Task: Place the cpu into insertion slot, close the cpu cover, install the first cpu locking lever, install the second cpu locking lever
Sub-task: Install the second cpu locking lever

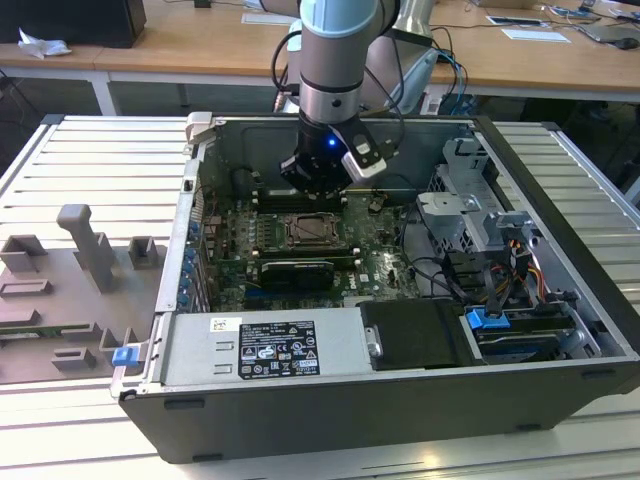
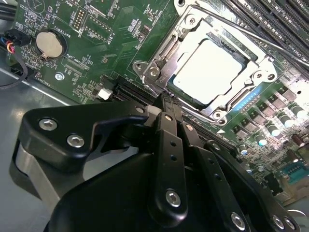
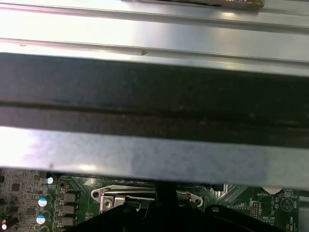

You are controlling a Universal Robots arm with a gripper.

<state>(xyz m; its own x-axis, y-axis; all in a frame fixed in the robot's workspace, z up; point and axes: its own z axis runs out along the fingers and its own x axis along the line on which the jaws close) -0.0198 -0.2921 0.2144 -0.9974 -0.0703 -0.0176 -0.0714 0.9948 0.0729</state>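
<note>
A: So, where is the gripper sitting?

B: Low inside the open computer case, which stands on the slatted counter. The insertion slot is just below and ahead of it, and the long black graphics card lies further out past the slot.

A: And its fingers?

B: In the second wrist view the fingers are drawn together to one point, with nothing visible between them. That tip is right at the near corner of the socket's silver frame; I cannot tell whether it actually touches.

A: Where is the cpu?

B: Seated in the slot, just ahead of the fingertips, with its pale metal top facing up.

A: What about the cpu cover?

B: It lies flat around the chip, whose top shows through the square window. A thin silver lever rod runs along the socket's far side, next to the memory slots. Whether it is latched I cannot tell.

A: Anything else nearby?

B: A round coin battery sits on the green board, off to one side of the gripper.
</note>
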